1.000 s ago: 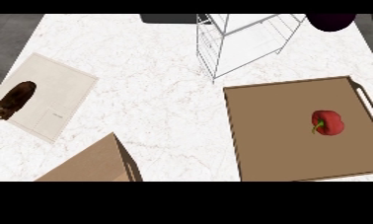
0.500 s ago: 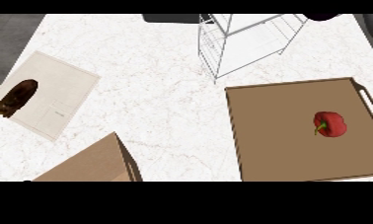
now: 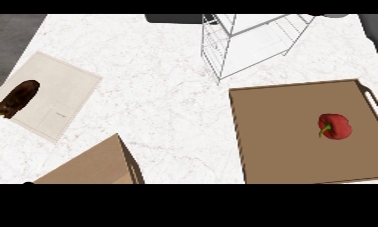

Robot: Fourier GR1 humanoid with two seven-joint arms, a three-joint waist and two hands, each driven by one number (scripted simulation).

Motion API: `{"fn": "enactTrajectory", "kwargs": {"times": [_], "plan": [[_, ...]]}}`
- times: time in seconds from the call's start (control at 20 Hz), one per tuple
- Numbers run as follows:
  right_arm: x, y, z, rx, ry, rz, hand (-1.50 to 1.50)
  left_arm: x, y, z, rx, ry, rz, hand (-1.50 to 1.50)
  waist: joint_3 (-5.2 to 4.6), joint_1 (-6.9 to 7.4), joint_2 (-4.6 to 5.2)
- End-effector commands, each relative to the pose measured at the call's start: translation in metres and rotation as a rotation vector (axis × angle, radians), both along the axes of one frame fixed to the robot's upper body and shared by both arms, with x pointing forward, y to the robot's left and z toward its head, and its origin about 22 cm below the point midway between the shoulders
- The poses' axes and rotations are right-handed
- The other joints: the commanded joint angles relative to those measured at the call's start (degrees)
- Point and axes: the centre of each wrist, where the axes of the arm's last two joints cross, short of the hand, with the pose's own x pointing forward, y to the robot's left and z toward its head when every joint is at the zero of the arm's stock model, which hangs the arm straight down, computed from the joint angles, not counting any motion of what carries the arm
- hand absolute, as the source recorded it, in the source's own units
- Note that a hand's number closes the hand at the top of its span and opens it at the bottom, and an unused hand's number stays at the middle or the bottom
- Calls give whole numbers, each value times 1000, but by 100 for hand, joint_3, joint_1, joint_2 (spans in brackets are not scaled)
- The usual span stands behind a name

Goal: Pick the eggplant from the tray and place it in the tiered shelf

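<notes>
A brown tray (image 3: 295, 136) lies at the right of the white marble counter (image 3: 155, 86), carrying a red, pepper-like item with a green stem (image 3: 334, 126) near its right side. A white wire tiered shelf (image 3: 251, 41) stands at the counter's far edge, just beyond the tray's far-left corner. A beige cutting board (image 3: 55, 96) with a dark brown object (image 3: 18, 98) lies at the left, and a second brown tray (image 3: 96, 168) shows at the lower edge.

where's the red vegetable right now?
Head view, right side: the red vegetable lies on the brown tray, toward its right edge, below the wire shelf.
</notes>
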Motion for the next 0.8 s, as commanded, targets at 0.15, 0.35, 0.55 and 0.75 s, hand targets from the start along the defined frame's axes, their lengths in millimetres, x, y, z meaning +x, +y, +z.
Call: {"fn": "enactTrajectory", "kwargs": {"times": [0.15, 0.35, 0.55, 0.75], "plan": [[15, -11, -9, 204, 59, -51, -150, 73, -11, 42, 31, -525, -68, 0, -57, -160, -38], [22, -17, -4, 345, 87, -66, -150, 70, -15, 44, 11, -526, -77, 0, -49, -97, -66], [26, -17, -5, 503, 123, -22, -150, 80, -7, 47, 30, -522, -69, 0, -51, -250, -57], [31, -26, 3, 648, 166, -32, -150, 79, -6, 48, 24, -524, -56, 0, -50, -217, -85]]}}
